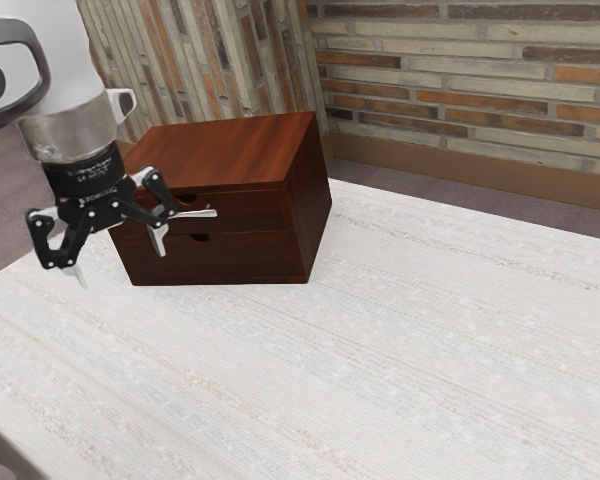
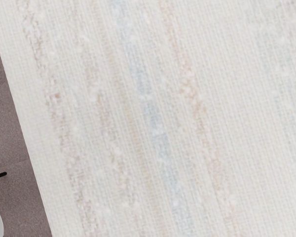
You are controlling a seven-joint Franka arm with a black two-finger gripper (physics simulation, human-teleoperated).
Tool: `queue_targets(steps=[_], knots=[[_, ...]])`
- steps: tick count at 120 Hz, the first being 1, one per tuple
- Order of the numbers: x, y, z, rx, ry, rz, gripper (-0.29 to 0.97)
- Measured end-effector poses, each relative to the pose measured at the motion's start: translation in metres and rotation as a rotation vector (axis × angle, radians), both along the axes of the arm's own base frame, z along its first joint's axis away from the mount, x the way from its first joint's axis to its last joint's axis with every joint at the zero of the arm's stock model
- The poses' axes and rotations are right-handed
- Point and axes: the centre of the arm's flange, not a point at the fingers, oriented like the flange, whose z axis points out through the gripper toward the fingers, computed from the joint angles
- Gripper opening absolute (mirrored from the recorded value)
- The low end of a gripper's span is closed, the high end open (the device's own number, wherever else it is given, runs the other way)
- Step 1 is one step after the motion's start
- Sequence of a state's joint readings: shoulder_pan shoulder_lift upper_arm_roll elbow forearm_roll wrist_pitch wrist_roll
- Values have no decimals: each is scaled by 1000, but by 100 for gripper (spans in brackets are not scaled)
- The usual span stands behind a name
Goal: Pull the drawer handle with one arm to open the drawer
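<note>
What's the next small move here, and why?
Probably ease the open gripper toward the pale handle on the wooden drawer box until its fingers straddle it. The gripper holds nothing, hangs off to the handle's side, and the drawer fronts look flush, so nothing is pulled yet.

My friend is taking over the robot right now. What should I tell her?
The gripper has its jaws wide open and holds nothing. It hangs in front of the wooden cabinet, which stands on the table. The drawer handle is close by the hand but not gripped. The top drawer looks shut, so nothing is done yet. Left to do: close on the handle and pull the drawer out.
</note>
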State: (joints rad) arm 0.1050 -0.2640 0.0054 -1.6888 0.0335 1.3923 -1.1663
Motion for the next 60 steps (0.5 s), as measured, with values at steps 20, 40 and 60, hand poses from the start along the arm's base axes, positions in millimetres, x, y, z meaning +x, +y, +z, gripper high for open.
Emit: queue_targets(steps=[20, 40, 60], knots=[[1, 7, 9, 38, -54, 75, 68], [15, -5, -1, 87, -47, 102, 68], [31, 46, -15, 58, -41, 270, 68]])
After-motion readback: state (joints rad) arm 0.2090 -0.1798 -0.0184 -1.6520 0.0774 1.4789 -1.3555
